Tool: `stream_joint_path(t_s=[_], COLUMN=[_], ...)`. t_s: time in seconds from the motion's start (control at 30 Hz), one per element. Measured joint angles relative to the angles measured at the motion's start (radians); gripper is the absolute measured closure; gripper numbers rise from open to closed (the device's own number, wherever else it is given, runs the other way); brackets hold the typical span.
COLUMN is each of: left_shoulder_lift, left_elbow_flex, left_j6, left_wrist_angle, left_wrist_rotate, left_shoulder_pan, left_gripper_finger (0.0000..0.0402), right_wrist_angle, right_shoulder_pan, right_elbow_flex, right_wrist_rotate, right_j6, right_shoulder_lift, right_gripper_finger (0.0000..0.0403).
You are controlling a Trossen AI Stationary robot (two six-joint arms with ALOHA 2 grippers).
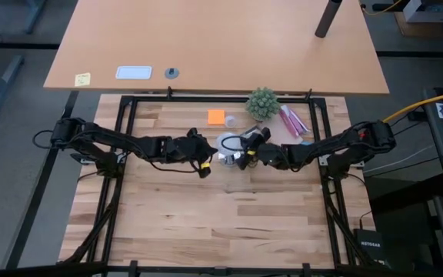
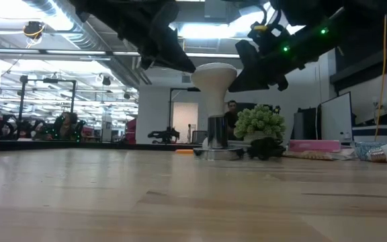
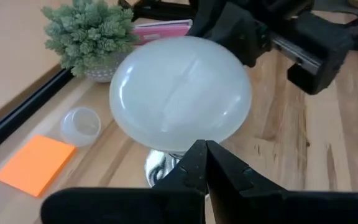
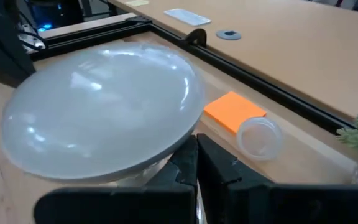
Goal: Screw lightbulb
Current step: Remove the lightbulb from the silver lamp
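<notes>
On the left of the table, seen from above, the left arm is stretched toward the centre, and the left gripper (image 1: 203, 158) is placed just beside the white frosted mushroom-shaped lightbulb (image 2: 213, 79). In the left wrist view its two dark fingers (image 3: 205, 167) are seen pressed together, tip to tip, below the bulb's round head, with nothing held between them.

At the middle, the lightbulb is seen upright in the low view, its narrow neck entering a short dark socket on the shiny round silver base (image 2: 218, 152), which rests on the pale wooden table (image 1: 229, 223). The bulb is therefore judged to be seated already; how many turns remain cannot be told, since the thread is hidden.

To the right, the right gripper (image 1: 254, 154) is held close against the bulb's other side. In the right wrist view its fingers (image 4: 197, 163) are likewise closed on each other under the head's edge, gripping nothing.

Behind the base lie an orange square sticky pad (image 1: 217, 116), a small clear plastic cup (image 4: 258, 138) and a small green potted plant (image 1: 262, 103).

A final tightening, and the release, are judged to be left.
</notes>
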Motion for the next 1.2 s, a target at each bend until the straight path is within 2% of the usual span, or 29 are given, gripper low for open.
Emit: stream_joint_path(t_s=[0.3,0.47,0.63,0.8,0.9,1.0,1.2], left_shoulder_lift=[0.001,-0.015,-0.052,-0.057,-0.052,-0.050,-0.026], left_elbow_flex=[0.000,0.000,0.000,0.000,0.000,0.000,0.000], left_j6=[0.000,0.010,0.049,0.085,0.108,0.126,0.123], left_wrist_angle=[0.049,0.076,0.100,0.113,0.125,0.122,0.126], left_wrist_rotate=[-0.013,-0.065,-0.087,-0.118,-0.117,-0.083,0.066], left_shoulder_pan=[-0.002,-0.007,-0.002,0.037,0.075,0.119,0.197], left_gripper_finger=[0.0401,0.0401,0.0401,0.0401,0.0401,0.0401,0.0401], right_wrist_angle=[0.002,-0.009,-0.021,-0.037,-0.049,-0.049,-0.048], right_shoulder_pan=[-0.048,-0.044,-0.023,0.042,0.096,0.143,0.172], right_elbow_flex=[0.002,0.002,0.002,0.002,0.002,0.002,0.002], right_wrist_rotate=[-0.082,0.003,0.058,0.062,0.035,0.009,0.008], right_j6=[-0.012,-0.113,-0.146,-0.152,-0.109,-0.070,0.013], right_shoulder_lift=[0.000,-0.016,-0.113,-0.216,-0.233,-0.219,-0.133], right_gripper_finger=[0.0397,0.0397,0.0397,0.0397,0.0397,0.0397,0.0397])
